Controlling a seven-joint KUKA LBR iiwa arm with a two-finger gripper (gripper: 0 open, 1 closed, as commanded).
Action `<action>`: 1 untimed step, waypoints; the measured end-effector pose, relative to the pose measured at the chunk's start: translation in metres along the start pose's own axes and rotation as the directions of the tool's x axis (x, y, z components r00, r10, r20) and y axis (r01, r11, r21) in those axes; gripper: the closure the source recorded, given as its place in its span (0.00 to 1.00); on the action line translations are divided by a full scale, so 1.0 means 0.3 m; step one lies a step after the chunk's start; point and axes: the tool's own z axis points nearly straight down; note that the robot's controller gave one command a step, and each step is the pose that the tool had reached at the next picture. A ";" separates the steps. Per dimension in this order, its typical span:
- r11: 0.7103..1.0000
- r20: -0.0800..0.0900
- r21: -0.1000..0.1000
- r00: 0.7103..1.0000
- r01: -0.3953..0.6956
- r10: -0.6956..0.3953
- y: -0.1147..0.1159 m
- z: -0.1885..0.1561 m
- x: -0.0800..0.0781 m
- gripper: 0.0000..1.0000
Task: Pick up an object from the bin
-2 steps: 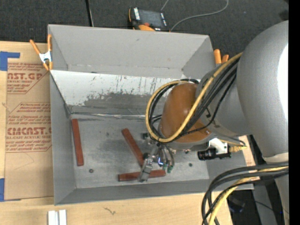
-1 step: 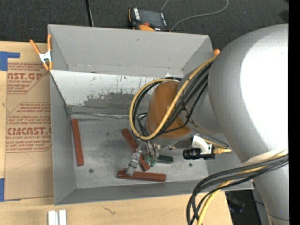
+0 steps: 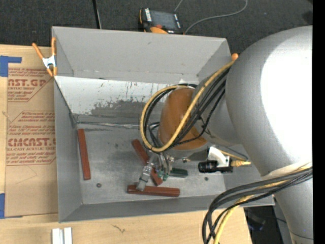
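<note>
Tool (image 3: pixel 157 173) beside the near brown stick (image 3: pixel 152 190); grip we cannot tell. Stick likely light, rigid, smooth; we'd pinch mid-length.

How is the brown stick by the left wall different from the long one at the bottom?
The left stick points up and down the picture; the bottom stick lies sideways. The left stick lies alone; the bottom stick sits right by the claw. Both are reddish-brown, thin and flat in the bin.
</note>
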 end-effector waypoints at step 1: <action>1.000 0.001 0.000 1.000 0.000 0.000 0.002 0.000 0.000 1.00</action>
